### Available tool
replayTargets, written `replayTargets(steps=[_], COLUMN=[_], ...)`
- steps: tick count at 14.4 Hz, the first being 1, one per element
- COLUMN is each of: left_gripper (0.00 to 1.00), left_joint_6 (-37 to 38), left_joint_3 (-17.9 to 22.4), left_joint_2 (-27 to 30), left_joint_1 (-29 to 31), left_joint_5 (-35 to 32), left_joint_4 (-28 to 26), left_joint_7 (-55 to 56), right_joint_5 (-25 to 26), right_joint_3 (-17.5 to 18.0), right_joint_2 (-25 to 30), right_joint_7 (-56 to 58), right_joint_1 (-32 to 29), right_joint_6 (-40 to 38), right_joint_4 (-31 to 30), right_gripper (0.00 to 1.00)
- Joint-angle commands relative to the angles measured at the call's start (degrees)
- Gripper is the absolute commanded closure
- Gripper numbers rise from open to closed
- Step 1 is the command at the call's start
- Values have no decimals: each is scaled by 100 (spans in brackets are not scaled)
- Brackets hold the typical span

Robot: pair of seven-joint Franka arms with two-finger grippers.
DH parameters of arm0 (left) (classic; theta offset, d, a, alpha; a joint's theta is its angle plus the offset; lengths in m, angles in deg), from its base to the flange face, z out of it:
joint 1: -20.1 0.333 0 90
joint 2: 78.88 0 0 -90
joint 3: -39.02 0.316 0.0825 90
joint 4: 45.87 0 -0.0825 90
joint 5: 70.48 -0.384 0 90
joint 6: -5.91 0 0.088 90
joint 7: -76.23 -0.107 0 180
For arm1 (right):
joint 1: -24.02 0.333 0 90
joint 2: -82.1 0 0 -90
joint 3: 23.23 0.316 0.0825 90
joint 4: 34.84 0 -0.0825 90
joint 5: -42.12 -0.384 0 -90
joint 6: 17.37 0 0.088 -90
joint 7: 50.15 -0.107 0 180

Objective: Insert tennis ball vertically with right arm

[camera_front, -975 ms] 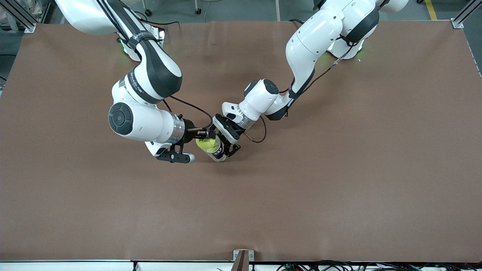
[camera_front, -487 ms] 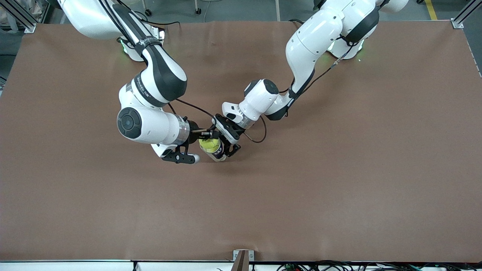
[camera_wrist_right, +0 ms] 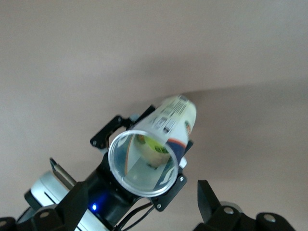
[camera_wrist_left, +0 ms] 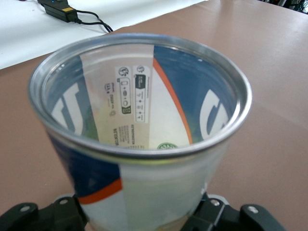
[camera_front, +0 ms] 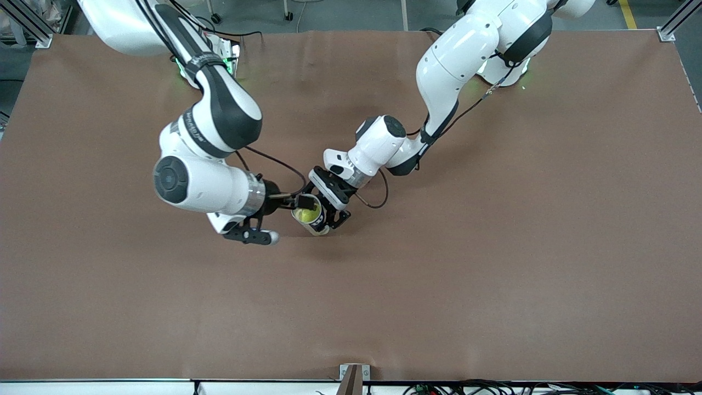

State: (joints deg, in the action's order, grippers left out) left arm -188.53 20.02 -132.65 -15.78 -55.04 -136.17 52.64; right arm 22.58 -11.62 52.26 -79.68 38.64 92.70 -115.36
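Observation:
A clear tennis-ball can (camera_front: pixel 313 218) with a blue, white and orange label and a metal rim is gripped near its base by my left gripper (camera_front: pixel 329 211). The can is tilted, with its open mouth toward the right arm. A yellow tennis ball (camera_front: pixel 308 215) sits inside it and also shows in the right wrist view (camera_wrist_right: pixel 155 146). My right gripper (camera_front: pixel 300 203) is open and empty just off the can's mouth (camera_wrist_right: pixel 142 166). In the right wrist view its fingers (camera_wrist_right: pixel 210 200) stand wide apart. In the left wrist view the can (camera_wrist_left: pixel 144 125) fills the frame between the left fingers (camera_wrist_left: pixel 240 216).
The brown table mat (camera_front: pixel 493 263) stretches around the two arms. A white strip with a black cable box (camera_wrist_left: pixel 60 8) lies along the table's edge in the left wrist view.
The ball was at the can's mouth in the right gripper; now it sits inside the can. The right gripper has let go and drawn back toward the right arm's end.

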Motion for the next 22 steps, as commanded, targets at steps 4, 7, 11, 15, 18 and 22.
replayTargets(steps=[4, 7, 11, 15, 18, 22], left_gripper=[8, 0, 0, 0, 0, 0], left_joint_6=[-59, -50, -41, -24, 12, 239], left_joint_3=[28, 28, 54, 63, 150, 159], left_joint_2=[-11, -11, -11, 24, 51, 287], left_joint_1=[-24, -15, -15, 2, 2, 29], left_joint_5=[109, 117, 117, 117, 100, 117], left_joint_4=[56, -14, -268, -576, -787, -1199], left_joint_7=[-49, -75, -93, -110, -110, -110], right_joint_5=[1405, 2119, 2253, 2147, 2138, 2138], right_joint_3=[0, -9, 0, -866, -1993, -1995], right_joint_2=[988, 1445, 1763, 2009, 2255, 2483], right_joint_7=[393, 1027, 1089, 2070, 3065, 3093], right_joint_1=[-1285, -1734, -2524, -2318, -1490, -1507], right_joint_6=[-1099, -1759, -1804, -2050, -1998, -1936], right_joint_4=[45, 72, 80, 141, 125, -112], right_gripper=[0, 0, 0, 0, 0, 0])
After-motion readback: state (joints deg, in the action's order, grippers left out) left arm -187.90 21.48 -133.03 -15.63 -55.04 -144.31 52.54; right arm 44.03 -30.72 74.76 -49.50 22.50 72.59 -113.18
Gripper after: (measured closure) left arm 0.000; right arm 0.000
